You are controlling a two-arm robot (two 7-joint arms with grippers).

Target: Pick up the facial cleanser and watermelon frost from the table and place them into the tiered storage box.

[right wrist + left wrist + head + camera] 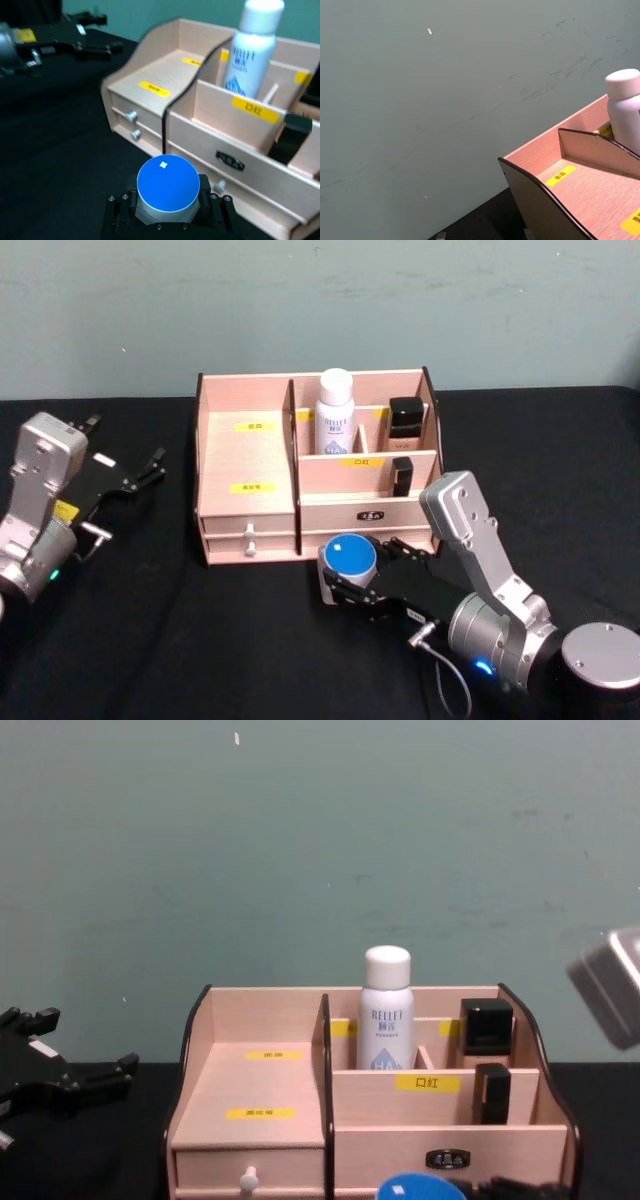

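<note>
The tiered storage box (245, 455) stands at the middle of the black table, also in the chest view (260, 1085). The facial cleanser (335, 415), a white bottle with blue print, stands upright in a rear compartment (252, 50). My right gripper (348, 565) is just in front of the box's drawers, shut on the watermelon frost (167, 185), a small round jar with a blue lid. Its lid shows at the chest view's lower edge (420, 1188). My left gripper (153, 466) hovers open to the left of the box, holding nothing.
Two black cosmetic items (405, 418) (402, 476) sit in the box's right compartments. The box's left stepped shelves (590, 195) with yellow labels hold nothing. A teal wall rises behind the table. Black tabletop lies open on both sides of the box.
</note>
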